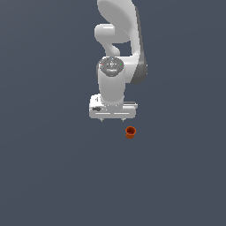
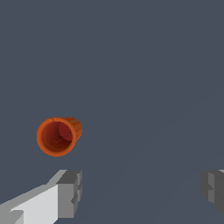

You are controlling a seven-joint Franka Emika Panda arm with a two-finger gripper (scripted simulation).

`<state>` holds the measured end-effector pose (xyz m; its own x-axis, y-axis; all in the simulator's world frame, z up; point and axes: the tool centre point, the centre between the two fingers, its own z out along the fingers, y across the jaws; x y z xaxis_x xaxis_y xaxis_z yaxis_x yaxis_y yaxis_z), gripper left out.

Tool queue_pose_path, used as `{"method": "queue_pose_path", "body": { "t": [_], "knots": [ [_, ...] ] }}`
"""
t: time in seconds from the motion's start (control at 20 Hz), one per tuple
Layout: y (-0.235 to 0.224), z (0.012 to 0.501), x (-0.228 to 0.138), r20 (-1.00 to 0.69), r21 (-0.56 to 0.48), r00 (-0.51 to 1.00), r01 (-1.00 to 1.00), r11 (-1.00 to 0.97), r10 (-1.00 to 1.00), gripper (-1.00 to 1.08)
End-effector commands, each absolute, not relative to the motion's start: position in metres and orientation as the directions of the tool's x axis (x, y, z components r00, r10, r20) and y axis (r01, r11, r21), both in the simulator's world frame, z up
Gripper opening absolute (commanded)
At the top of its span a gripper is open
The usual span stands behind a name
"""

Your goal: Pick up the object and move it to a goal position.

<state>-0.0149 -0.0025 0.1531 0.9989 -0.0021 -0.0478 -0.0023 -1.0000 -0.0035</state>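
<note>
The white arm point(image 1: 118, 48) descends from the upper edge of the exterior view and ends in the hand point(image 1: 112, 119), which points downward over a plain dark grey surface point(image 1: 53, 176).

Hand state: the jaws stand wide apart. In the wrist view the two grey fingertips point(image 2: 70, 192) appear at opposite sides of the picture with only bare grey surface between them. The hand holds nothing.

Object location: the object point(image 1: 130, 132) is a small orange-red cup with a hollow interior and a brighter rim. In the exterior view it sits on the grey surface just below the hand and offset toward the exterior view's right, near the end of the hand body on that side. It is close to the hand but not touching it.

In the wrist view the cup point(image 2: 58, 135) shows its open mouth toward the camera, with the inner wall and base visible. It lies outside the gap between the fingertips, just beyond the tip of one finger, and no part of either finger contacts it.

Whether the cup stands exactly upright cannot be told.
</note>
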Motion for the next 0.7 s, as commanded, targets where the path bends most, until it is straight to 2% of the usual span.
{"method": "queue_pose_path", "body": {
  "t": [0.0,0.65],
  "knots": [
    [-0.0026,0.1531,-0.0149,-0.048,-0.003,0.999,-0.002,-1.0,-0.002,1.0],
    [-0.0021,0.147,-0.0152,-0.074,0.012,0.997,0.026,-1.0,0.025,1.0]
  ]
}}
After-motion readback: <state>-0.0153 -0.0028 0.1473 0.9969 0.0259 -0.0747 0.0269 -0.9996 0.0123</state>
